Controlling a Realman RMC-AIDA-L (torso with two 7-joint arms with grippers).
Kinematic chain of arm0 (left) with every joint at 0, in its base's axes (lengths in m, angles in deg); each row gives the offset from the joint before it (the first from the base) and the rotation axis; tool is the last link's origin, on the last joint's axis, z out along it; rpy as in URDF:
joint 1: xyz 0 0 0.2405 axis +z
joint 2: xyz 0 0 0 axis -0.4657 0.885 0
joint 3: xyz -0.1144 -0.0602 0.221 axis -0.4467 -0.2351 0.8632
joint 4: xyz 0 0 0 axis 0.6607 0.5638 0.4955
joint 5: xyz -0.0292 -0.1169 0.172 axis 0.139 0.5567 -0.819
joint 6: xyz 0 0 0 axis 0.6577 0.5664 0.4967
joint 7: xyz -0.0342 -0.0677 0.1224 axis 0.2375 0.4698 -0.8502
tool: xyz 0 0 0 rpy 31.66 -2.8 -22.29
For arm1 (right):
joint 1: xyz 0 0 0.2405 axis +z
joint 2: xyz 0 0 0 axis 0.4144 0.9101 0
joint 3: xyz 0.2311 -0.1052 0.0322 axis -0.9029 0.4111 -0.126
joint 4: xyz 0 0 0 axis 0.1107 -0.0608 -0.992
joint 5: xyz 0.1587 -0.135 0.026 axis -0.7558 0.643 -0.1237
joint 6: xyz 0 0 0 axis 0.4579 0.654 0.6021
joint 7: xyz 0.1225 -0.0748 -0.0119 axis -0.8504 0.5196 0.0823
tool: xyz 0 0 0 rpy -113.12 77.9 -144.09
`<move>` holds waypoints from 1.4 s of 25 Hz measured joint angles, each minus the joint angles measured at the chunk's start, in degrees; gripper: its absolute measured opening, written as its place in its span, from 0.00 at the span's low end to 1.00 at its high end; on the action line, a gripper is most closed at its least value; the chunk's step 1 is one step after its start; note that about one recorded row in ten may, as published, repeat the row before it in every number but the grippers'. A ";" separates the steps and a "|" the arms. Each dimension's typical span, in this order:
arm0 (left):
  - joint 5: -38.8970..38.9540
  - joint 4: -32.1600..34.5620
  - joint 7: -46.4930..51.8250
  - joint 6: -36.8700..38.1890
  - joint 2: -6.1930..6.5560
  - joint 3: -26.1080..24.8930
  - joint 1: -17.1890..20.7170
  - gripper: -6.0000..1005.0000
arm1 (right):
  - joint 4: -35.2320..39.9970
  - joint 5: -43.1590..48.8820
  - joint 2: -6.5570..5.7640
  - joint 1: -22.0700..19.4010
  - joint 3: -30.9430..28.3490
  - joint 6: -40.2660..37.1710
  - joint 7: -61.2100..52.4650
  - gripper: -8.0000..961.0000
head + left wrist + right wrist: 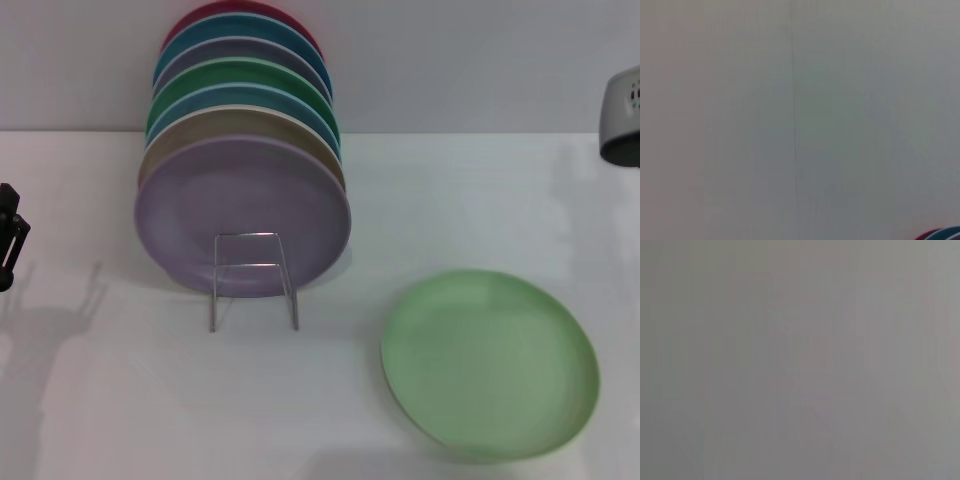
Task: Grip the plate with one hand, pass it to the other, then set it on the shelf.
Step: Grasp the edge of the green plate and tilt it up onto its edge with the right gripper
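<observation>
Plate (489,365) is lying flat near the worktop's (450,200) front right, ungripped; left gripper (8,240) and right gripper (622,120) are at the edges, the left open, the right moving, its jaws' state unclear.

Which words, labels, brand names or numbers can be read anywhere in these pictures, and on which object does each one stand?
None: no readable text in any view.
The light-green plate, the lavender plate and the plates stacked behind it are plain.
The wire shelf carries no label.
The white table and the wall show no print.
The left pincer and the right arm's wrist show no legible marking.
</observation>
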 joint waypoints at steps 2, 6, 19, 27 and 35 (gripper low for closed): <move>0.00 0.14 -0.30 -0.17 0.03 0.00 -0.15 0.81 | 4.26 8.43 -0.01 0.47 1.67 -6.36 -11.28 0.54; 0.01 0.40 -0.41 -0.09 0.17 0.01 -0.18 0.81 | 13.36 14.18 -0.09 1.51 2.67 -13.20 -35.73 0.54; -0.47 -0.31 0.21 1.79 0.11 0.47 -0.31 0.81 | 11.98 17.50 -1.69 -3.56 2.22 9.42 -68.71 0.54; -0.61 -1.58 0.26 4.88 0.25 0.58 0.14 0.81 | -7.90 17.52 -0.16 -6.35 -16.53 61.96 -65.96 0.54; -0.71 -2.36 0.35 8.00 0.05 1.28 -0.22 0.81 | -14.08 25.41 -0.38 5.73 -35.26 106.48 -74.13 0.54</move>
